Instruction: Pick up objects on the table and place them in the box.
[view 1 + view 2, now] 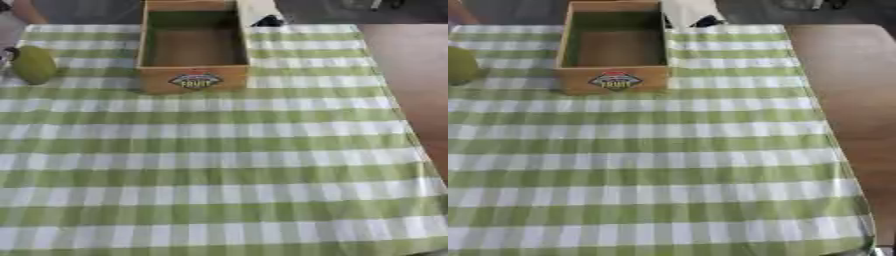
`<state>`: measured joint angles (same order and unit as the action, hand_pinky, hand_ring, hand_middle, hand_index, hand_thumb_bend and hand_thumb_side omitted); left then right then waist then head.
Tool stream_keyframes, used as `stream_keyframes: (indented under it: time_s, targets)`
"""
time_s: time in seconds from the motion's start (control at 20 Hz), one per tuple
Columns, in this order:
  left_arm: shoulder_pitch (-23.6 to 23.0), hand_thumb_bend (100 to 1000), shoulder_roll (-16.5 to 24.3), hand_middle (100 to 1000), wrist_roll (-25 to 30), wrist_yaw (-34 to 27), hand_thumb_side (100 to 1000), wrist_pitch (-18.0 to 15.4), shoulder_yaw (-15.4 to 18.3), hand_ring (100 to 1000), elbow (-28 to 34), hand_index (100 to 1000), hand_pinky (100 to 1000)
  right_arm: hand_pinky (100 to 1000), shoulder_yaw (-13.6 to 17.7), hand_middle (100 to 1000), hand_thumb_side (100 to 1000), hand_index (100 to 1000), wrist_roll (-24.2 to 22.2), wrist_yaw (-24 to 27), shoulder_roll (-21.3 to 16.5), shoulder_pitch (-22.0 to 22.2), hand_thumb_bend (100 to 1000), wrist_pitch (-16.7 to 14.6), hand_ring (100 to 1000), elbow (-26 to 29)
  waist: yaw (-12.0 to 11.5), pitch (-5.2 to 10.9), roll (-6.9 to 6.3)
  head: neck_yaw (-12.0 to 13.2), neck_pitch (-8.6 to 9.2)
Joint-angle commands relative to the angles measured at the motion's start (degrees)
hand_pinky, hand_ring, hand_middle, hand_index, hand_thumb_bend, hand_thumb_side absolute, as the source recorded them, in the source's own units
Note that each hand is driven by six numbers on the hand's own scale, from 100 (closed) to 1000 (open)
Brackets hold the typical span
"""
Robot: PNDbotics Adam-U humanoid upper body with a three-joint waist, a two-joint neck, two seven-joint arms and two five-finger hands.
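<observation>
A green oval fruit (34, 64) sits at the far left of the green-and-white checked cloth, level with the box. Right beside it, at the view's left edge, shows a small dark and silver part (6, 54) that looks like my left hand; too little of it shows to tell how it stands. The wooden box (193, 80) is at the back centre, open at the top, with a fruit label on its front wall and nothing visible inside. My right hand appears in no view.
The checked cloth (219, 160) covers most of the table. Bare brown tabletop (850, 100) runs along the right side. Behind the box lie a white thing (255, 9) and a small dark thing (268, 21).
</observation>
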<state>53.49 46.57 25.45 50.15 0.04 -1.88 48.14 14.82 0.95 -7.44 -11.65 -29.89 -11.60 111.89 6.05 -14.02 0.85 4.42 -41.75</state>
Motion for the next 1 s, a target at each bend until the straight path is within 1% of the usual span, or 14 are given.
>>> stream_keyframes:
  time_s: [0.05, 0.1, 0.3, 0.55, 0.8, 1.0]
  targets:
    - [2.1, 442, 0.5, 849, 0.6, 2.4, 100, 0.7, 0.7, 939, -1.1, 935, 923, 912, 0.1, 601, 574, 802, -0.3, 0.4, -0.7, -0.7, 100, -0.2, 691, 0.5, 0.2, 0.75, -0.06, 0.4, 0.29]
    - [2.4, 459, 0.2, 849, 0.6, 3.2, 100, 0.9, 0.9, 944, -1.6, 936, 930, 912, 0.2, 601, 574, 803, -0.4, 0.5, -0.7, -0.7, 100, -0.2, 691, 0.5, 0.2, 0.63, -0.04, 0.5, 0.37]
    - [3.4, 481, -0.8, 849, -0.1, 6.0, 100, 1.9, 1.4, 950, -3.4, 933, 937, 913, 0.3, 601, 573, 803, -0.4, 0.6, -0.8, -1.0, 100, -0.2, 692, 0.3, 0.4, 0.01, 0.03, 1.3, 0.82]
    - [4.6, 519, -1.4, 861, -2.2, 9.1, 100, 3.6, 2.3, 976, -5.2, 933, 958, 916, 0.4, 600, 572, 805, -0.5, 1.0, -0.8, -1.3, 100, -0.4, 694, 0.1, 0.6, -0.99, 0.15, 2.2, 2.05]
    - [5.0, 536, -1.6, 858, -3.7, 10.9, 100, 5.6, 3.4, 978, -7.0, 933, 959, 917, 0.6, 600, 572, 806, -0.7, 1.3, -0.7, -1.5, 100, -0.4, 695, -0.1, 0.8, -1.8, 0.25, 2.1, 2.83]
    - [4.9, 515, -1.7, 853, -4.0, 11.7, 100, 7.0, 3.7, 974, -8.0, 936, 959, 918, 0.7, 600, 571, 806, -0.7, 1.5, -0.7, -1.6, 100, -0.5, 695, -0.2, 0.9, -2.18, 0.3, 2.2, 3.08]
